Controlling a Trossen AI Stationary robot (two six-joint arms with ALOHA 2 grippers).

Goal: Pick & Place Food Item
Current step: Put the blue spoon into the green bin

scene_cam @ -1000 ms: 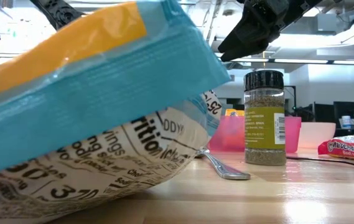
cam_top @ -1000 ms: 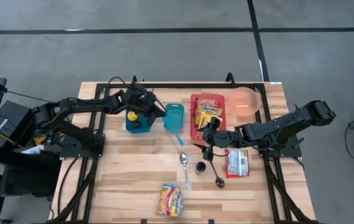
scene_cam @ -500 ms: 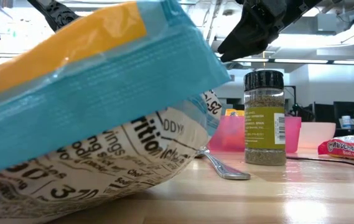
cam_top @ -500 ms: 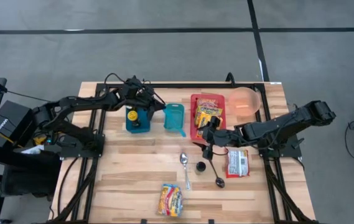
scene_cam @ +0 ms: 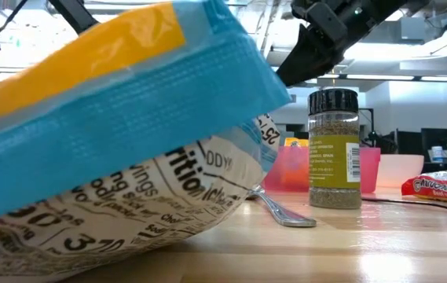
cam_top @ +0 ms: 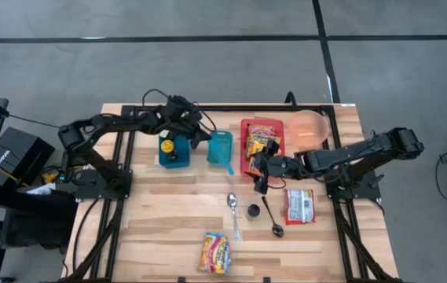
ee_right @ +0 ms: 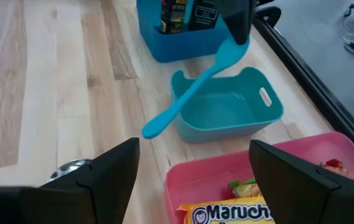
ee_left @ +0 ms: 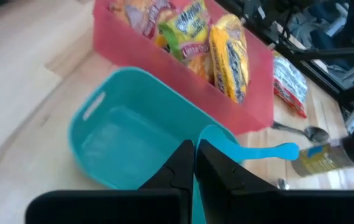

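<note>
Ramen packets (cam_top: pixel 263 145), three or so, stand packed in the red bin (cam_top: pixel 246 155) at the far middle of the wooden table (cam_top: pixel 168 212). Two more snack bags lie loose: one (cam_top: pixel 298 206) at right, one (cam_top: pixel 217 251) at the near edge. One teal bin (cam_top: pixel 220 145), one blue bin (cam_top: pixel 173 157), one loose spice jar (scene_cam: pixel 333 149), two spoons. Right gripper (cam_top: pixel 260 178) hovers wide open, empty, beside the red bin's near end. Left gripper (cam_top: pixel 205 135) is closed over the teal bin; what it pinches, I can't tell. Grey floor surrounds the table.
</note>
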